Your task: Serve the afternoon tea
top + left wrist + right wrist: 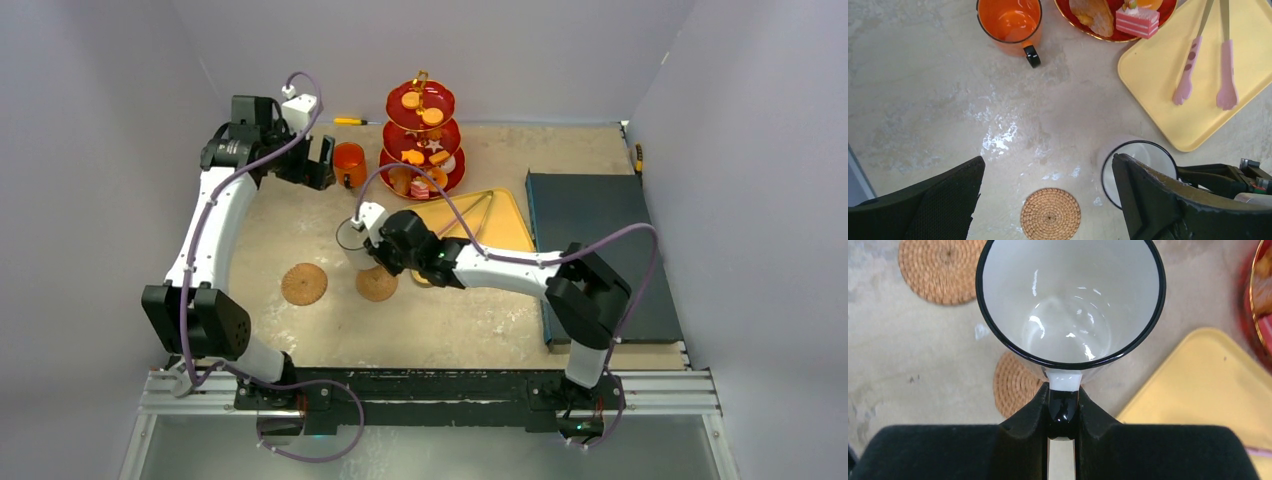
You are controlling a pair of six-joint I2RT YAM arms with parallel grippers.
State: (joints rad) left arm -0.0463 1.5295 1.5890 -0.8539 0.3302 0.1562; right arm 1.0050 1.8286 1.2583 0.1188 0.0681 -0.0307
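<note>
Broad mottled beige counter [300, 220], with a dark blue slab [600, 230] along its right side and a yellow tray [505, 228] just left of that. On the tray, only pink-tipped tongs [1188, 80], lying flat.

At the back, just beside the tray's far corner: red three-tier stand [440, 97] with gold rims, upright. Top tier with two round orange biscuits [410, 100]. Middle tier with orange pieces and a white star [436, 146]. Bottom tier with a croissant [1093, 15] and a pink layered cake slice [1138, 21].

Right pincer [1064, 405] out over the middle of the counter, closed tight on the black handle of the white mug [1068, 305], nothing but that handle between the fingers. Mug upright, mouth up, black-rimmed, nothing inside. Peeking out from under its lower edge in the right wrist view, one of two round woven coasters [1015, 385]. Not resting on it but held above it. To the left and apart from the mug, the second coaster [304, 284], nothing on it.

Left pincer [1048, 165] at the back left, spread wide, gripping nothing, only counter and a woven coaster showing between the fingers. Orange mug [1010, 25] just beyond the fingertips, not between them — standing on the counter, black handle, inside bare, left of the stand's bottom tier.

Farthest back, a small yellow-handled screwdriver [352, 121] near the wall.
</note>
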